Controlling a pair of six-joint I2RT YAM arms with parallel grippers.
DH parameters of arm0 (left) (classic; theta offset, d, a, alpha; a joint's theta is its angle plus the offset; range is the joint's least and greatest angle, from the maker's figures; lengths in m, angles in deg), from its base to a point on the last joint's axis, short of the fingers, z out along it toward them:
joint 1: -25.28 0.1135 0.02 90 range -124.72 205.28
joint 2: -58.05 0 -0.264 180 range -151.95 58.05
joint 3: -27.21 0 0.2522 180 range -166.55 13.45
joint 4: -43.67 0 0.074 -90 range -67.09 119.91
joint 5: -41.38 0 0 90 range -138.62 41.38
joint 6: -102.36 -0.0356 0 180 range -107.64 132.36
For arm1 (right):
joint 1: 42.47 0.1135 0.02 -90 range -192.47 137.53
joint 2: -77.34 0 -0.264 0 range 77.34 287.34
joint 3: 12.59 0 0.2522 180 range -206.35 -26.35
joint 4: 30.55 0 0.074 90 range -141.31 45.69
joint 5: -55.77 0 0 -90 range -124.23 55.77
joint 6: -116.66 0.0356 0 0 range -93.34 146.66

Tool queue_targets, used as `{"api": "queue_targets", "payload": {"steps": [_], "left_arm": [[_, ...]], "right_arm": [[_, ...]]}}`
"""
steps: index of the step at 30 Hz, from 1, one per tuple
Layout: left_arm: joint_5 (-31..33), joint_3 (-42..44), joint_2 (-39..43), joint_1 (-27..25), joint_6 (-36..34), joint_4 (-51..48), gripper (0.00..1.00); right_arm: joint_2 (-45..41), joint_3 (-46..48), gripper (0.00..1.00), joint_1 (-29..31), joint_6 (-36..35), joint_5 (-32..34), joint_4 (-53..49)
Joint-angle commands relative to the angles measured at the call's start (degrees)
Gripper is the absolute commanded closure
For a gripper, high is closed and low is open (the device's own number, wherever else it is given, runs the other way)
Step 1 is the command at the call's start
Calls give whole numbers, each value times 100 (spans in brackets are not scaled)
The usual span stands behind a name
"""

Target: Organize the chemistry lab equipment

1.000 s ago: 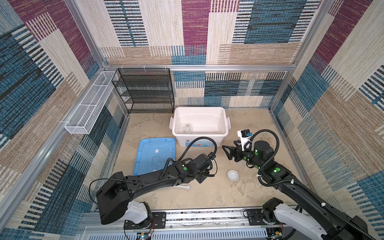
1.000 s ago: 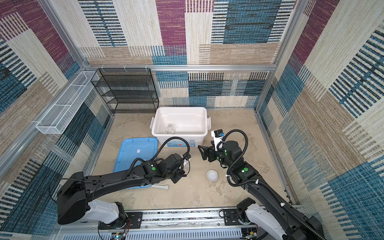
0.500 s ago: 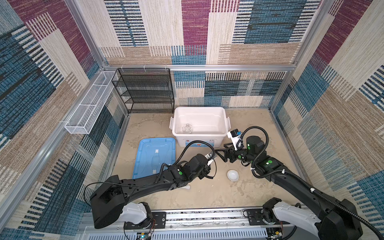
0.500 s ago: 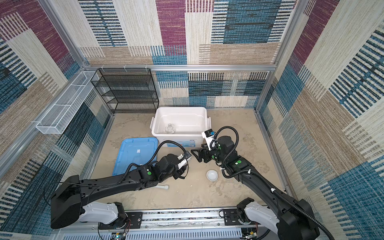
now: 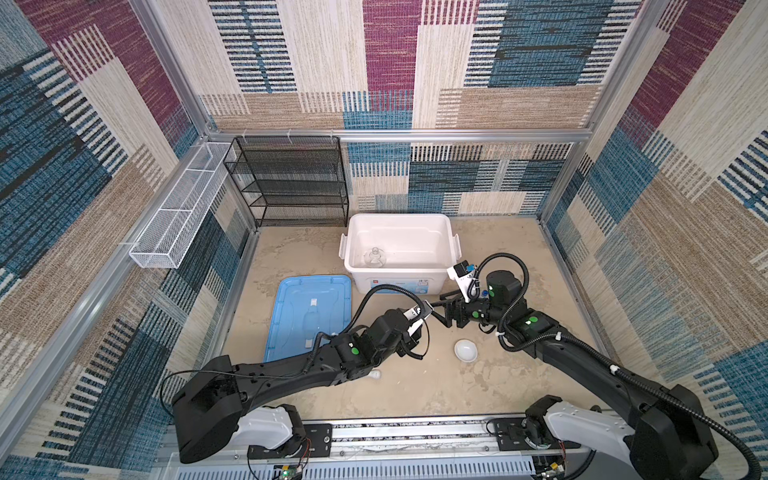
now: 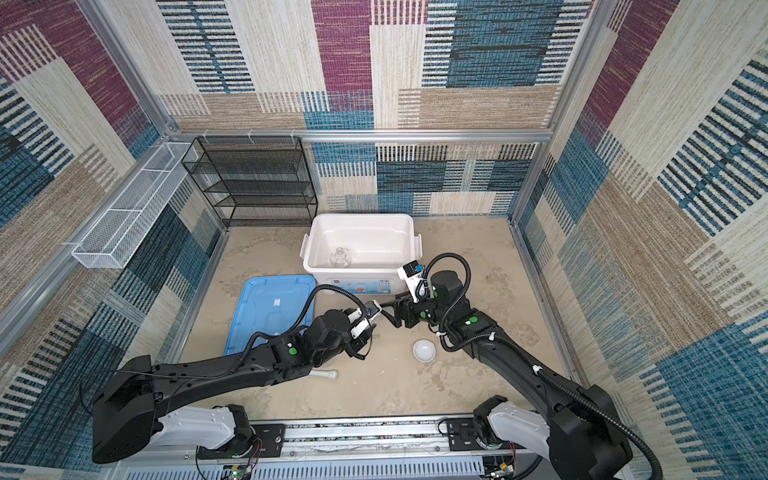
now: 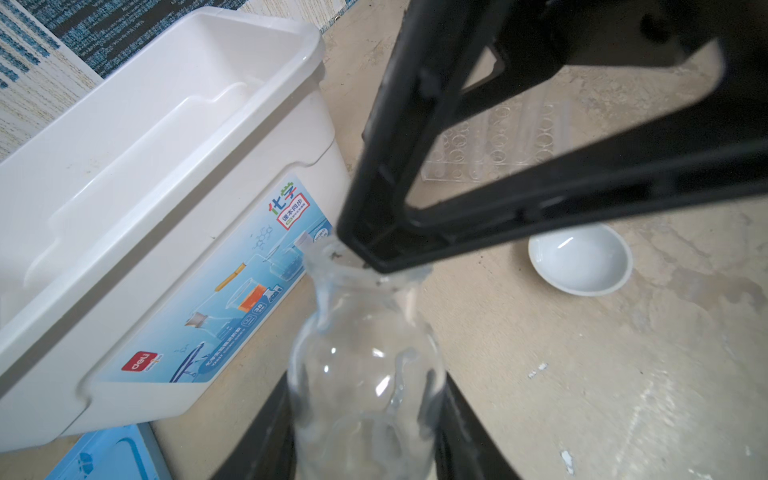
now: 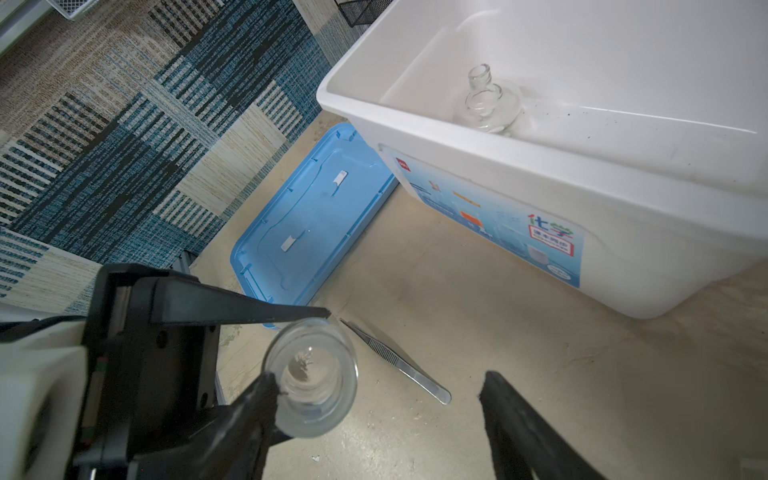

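Observation:
My left gripper [image 7: 365,419] is shut on a clear glass flask [image 7: 365,357], held above the floor with its mouth toward the right arm. My right gripper [image 8: 374,399] stands open around that mouth [image 8: 311,380]; one of its fingers [image 8: 257,399] touches the rim and the other is well apart. In both top views the two grippers [image 5: 419,316] [image 5: 440,309] meet in front of the white bin. Metal tweezers [image 8: 399,361] lie on the floor below. A small white bowl [image 5: 465,350] and a white pestle [image 6: 328,374] lie nearby. A second flask [image 5: 375,257] stands in the bin.
The white bin [image 5: 399,218] stands at mid-back with its blue lid [image 5: 307,316] flat on the floor to its left. A black wire rack [image 5: 291,183] and a white mesh basket [image 5: 178,208] are at the back left. A clear tube rack [image 7: 490,145] shows behind the right gripper.
My right gripper has swung left to the flask in the left gripper and its jaws have narrowed a little. The left arm has shifted slightly, still gripping the flask.

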Motion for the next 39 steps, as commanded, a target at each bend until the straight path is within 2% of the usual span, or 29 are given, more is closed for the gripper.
{"api": "queue_targets", "payload": {"steps": [1, 13, 24, 35, 39], "left_arm": [[-22, -37, -22, -2, -250, 491, 62], [29, -63, -112, 12, -235, 573, 62], [-146, -31, -81, 16, -225, 701, 63], [-267, -72, -195, 21, -232, 653, 64], [-209, -69, -181, 17, -223, 668, 64]], "right_arm": [[63, -59, 21, 5, 61, -316, 182], [-10, -29, 22, 6, 28, -521, 192], [222, -90, 38, 13, 133, -878, 394], [271, -15, 42, 7, 283, -918, 624], [299, -20, 47, 7, 287, -1017, 598]]}}
